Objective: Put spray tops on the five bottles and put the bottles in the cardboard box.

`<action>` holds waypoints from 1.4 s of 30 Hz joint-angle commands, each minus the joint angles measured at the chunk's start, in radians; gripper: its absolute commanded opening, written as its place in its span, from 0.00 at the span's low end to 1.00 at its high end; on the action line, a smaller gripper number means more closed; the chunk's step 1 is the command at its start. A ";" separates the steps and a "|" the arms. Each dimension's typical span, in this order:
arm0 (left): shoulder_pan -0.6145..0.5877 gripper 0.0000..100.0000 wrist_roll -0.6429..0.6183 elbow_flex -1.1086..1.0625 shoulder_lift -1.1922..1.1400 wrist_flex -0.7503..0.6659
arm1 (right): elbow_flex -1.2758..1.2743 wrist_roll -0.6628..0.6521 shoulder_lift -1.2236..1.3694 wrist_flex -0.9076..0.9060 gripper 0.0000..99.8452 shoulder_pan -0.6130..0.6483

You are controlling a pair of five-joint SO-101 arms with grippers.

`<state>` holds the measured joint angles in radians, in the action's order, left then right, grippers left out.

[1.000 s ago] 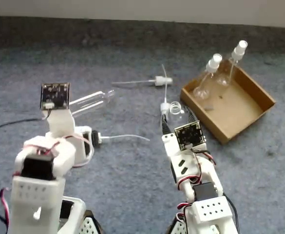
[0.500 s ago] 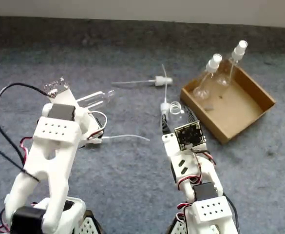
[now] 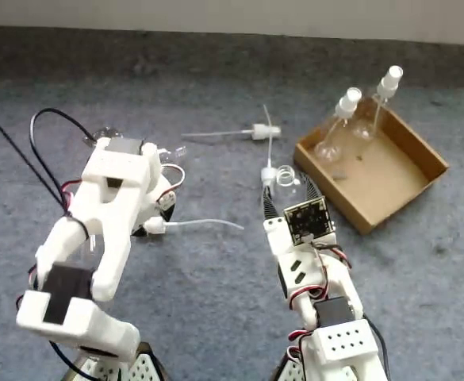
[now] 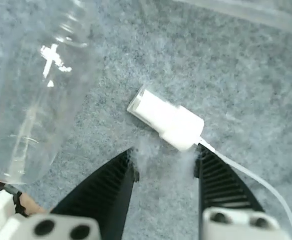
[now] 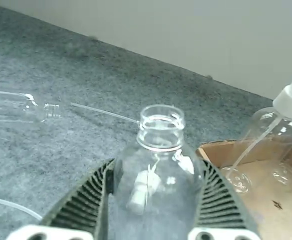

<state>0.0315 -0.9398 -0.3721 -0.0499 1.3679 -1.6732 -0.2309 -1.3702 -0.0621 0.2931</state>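
My left gripper (image 4: 165,155) is open and points down at the carpet. A white spray top (image 4: 168,122) with a thin tube lies just past its fingertips, untouched. That spray top (image 3: 154,228) shows beside the left arm (image 3: 116,190). A clear bottle (image 4: 31,100) without a top lies next to it. My right gripper (image 5: 155,195) is shut on an upright, topless clear bottle (image 5: 158,160), near the cardboard box (image 3: 390,171). Two topped bottles (image 3: 347,107) (image 3: 386,83) lean in the box's far corner.
Two more spray tops lie on the carpet: one (image 3: 260,131) far from the arms, one (image 3: 268,173) right beside the held bottle (image 3: 285,178). The lying bottle (image 5: 16,112) is well to the side of the right gripper. Grey carpet between the arms has a spray top's thin tube lying on it.
The left arm has swung down and forward from a raised pose, and its gripper now hangs over the spray top. The right arm and its bottle have stayed still.
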 commanded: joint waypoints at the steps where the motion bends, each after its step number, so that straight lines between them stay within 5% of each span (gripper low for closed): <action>1: 0.008 0.15 -0.058 0.102 -0.087 0.000 | -0.085 0.005 -0.019 0.028 0.11 -0.010; 21: 0.008 0.14 -0.066 0.216 -0.266 0.008 | -0.085 0.005 -0.019 0.028 0.11 -0.010; 26: 0.008 0.00 -0.061 0.216 -0.271 0.005 | -0.085 0.005 -0.019 0.028 0.11 -0.010; 34: 0.024 0.03 -0.046 0.225 -0.265 0.008 | -0.085 0.005 -0.019 0.028 0.11 -0.010; 42: 0.140 0.03 0.402 0.401 -0.268 0.181 | -0.085 0.005 -0.019 0.028 0.11 -0.010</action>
<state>0.1020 -0.7725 -0.0913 -0.3307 1.4507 -1.6732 -0.2309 -1.3702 -0.0621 0.2931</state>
